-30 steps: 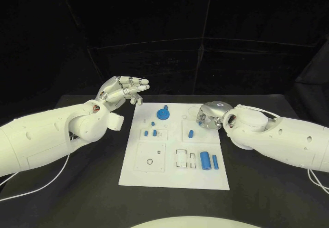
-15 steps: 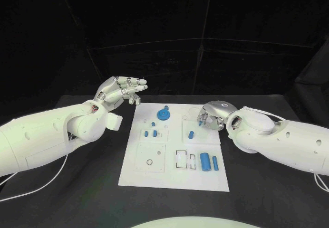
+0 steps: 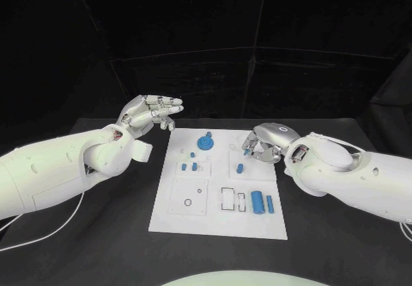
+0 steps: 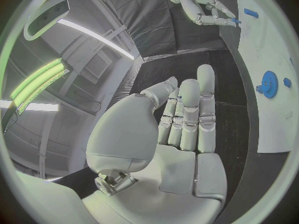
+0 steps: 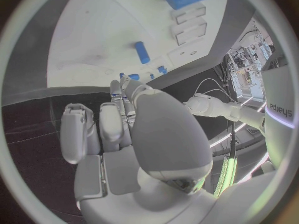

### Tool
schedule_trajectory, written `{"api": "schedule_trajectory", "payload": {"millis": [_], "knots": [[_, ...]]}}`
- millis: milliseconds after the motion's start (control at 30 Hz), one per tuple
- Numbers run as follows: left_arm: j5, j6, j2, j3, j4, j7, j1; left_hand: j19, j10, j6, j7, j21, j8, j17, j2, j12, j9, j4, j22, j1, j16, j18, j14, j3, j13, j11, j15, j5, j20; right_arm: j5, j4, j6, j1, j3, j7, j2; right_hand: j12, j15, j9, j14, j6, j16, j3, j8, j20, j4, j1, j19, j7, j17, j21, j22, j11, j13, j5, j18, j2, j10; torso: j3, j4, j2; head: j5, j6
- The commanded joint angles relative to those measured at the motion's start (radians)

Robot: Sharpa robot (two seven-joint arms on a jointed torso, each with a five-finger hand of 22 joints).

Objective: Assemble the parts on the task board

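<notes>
left hand raised (fingers apart), right hand curled

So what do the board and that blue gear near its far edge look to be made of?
The task board looks like matte white plastic or painted sheet: flat, even, no glare, with shallow outlined recesses. The blue gear looks like moulded or printed plastic: uniform saturated blue, dull surface, no metallic shine. Neither can be confirmed from the look alone.
</notes>
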Motion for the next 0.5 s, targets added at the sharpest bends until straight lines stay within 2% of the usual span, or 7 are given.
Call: {"api": "schedule_trajectory", "payload": {"millis": [33, 133, 200, 267, 333, 400, 500], "knots": [[0.006, 0.003, 0.003, -0.001, -0.001, 0.0, 0.002, -0.007, 0.005, 0.007, -0.001, -0.007, 0.005, -0.001, 0.003, 0.004, -0.001, -0.006, -0.001, 0.007, -0.003, 0.007, -0.004, 0.001, 0.0, 0.001, 0.001, 0.006, -0.002, 0.021, 0.033, -0.029, 0.002, 0.001, -0.009, 0.015, -0.007, -0.007, 0.0, 0.011, 0.004, 0.005, 0.01, -0.003, -0.008, -0.002, -0.013, 0.008, 0.0, 0.002, 0.006, 0.087, -0.001, -0.002, -0.004, 0.0, -0.004, 0.006, -0.0006, 0.0014, 0.001, 0.007, -0.002], [0.006, 0.002, 0.005, -0.002, -0.001, -0.001, 0.002, -0.007, 0.005, 0.007, -0.001, -0.007, 0.005, -0.001, 0.003, 0.004, -0.001, -0.006, -0.001, 0.007, -0.003, 0.007, -0.004, 0.001, 0.0, 0.001, 0.001, 0.006, -0.002, 0.022, 0.05, -0.026, 0.002, 0.002, -0.007, 0.039, -0.008, -0.007, 0.0, 0.011, 0.003, 0.006, 0.013, -0.003, -0.008, -0.004, -0.014, 0.007, 0.001, 0.002, 0.005, 0.087, -0.001, -0.002, -0.004, 0.0, -0.004, 0.005, 0.0, 0.0021, 0.002, 0.02, -0.001], [0.006, 0.002, 0.008, -0.003, -0.001, -0.001, 0.002, -0.007, 0.005, 0.007, -0.001, -0.007, 0.005, -0.001, 0.003, 0.004, -0.001, -0.006, -0.001, 0.007, -0.003, 0.007, -0.005, 0.001, 0.0, 0.001, 0.001, 0.006, -0.002, 0.018, 0.054, -0.022, 0.002, 0.001, -0.005, 0.06, -0.008, -0.007, 0.0, 0.011, 0.003, 0.006, 0.013, -0.003, -0.008, -0.004, -0.014, 0.007, 0.001, 0.002, 0.005, 0.087, -0.001, -0.002, -0.004, 0.0, -0.004, 0.005, -0.0007, 0.0025, 0.003, 0.023, -0.001], [0.006, 0.002, 0.011, -0.003, -0.001, -0.001, 0.002, -0.007, 0.004, 0.006, -0.001, -0.007, 0.005, -0.003, 0.003, 0.004, -0.001, -0.008, -0.001, 0.008, -0.004, 0.007, -0.005, 0.001, 0.0, 0.001, 0.001, 0.006, -0.002, 0.01, 0.052, -0.014, 0.002, 0.001, -0.002, 0.087, -0.008, -0.007, 0.0, 0.011, 0.003, 0.006, 0.015, -0.004, -0.008, -0.005, -0.015, 0.007, 0.001, 0.002, 0.005, 0.086, -0.001, -0.002, -0.004, 0.0, -0.003, 0.005, -0.0028, 0.0048, 0.003, 0.027, -0.006], [0.006, 0.002, 0.014, -0.004, -0.002, -0.001, 0.002, -0.007, 0.004, 0.006, -0.001, -0.007, 0.005, -0.003, 0.003, 0.004, -0.001, -0.008, -0.001, 0.008, -0.004, 0.007, -0.005, 0.001, 0.0, 0.001, 0.001, 0.006, -0.002, 0.006, 0.046, -0.005, -0.002, -0.001, 0.002, 0.113, -0.009, -0.007, 0.0, 0.011, 0.003, 0.006, 0.016, -0.004, -0.008, -0.005, -0.016, 0.007, 0.001, 0.002, 0.005, 0.086, 0.0, -0.002, -0.004, 0.0, -0.003, 0.005, -0.0029, 0.0042, 0.002, 0.034, -0.012], [0.006, 0.002, 0.016, -0.004, -0.002, -0.001, 0.002, -0.007, 0.004, 0.006, -0.001, -0.007, 0.005, -0.003, 0.003, 0.004, -0.001, -0.008, -0.001, 0.008, -0.004, 0.007, -0.005, 0.001, 0.0, 0.001, 0.001, 0.006, -0.002, 0.003, 0.043, 0.0, -0.006, -0.002, 0.005, 0.13, -0.009, -0.007, 0.0, 0.011, 0.003, 0.006, 0.017, -0.004, -0.008, -0.005, -0.017, 0.007, 0.001, 0.003, 0.005, 0.086, 0.0, -0.002, -0.004, 0.0, -0.003, 0.006, -0.0037, 0.0053, 0.001, 0.037, -0.013], [0.006, 0.0, 0.018, -0.005, -0.001, -0.002, 0.002, -0.007, 0.004, 0.006, -0.001, -0.007, 0.005, -0.003, 0.003, 0.004, -0.001, -0.008, -0.001, 0.008, -0.004, 0.007, -0.005, 0.001, 0.0, 0.001, 0.001, 0.006, -0.002, -0.009, 0.032, 0.014, -0.017, -0.004, 0.011, 0.169, -0.01, -0.007, 0.0, 0.011, 0.003, 0.006, 0.019, -0.004, -0.008, -0.006, -0.019, 0.007, 0.001, 0.003, 0.005, 0.086, 0.0, -0.002, -0.003, 0.0, -0.003, 0.005, -0.001, 0.0016, 0.003, 0.052, -0.015]]}}
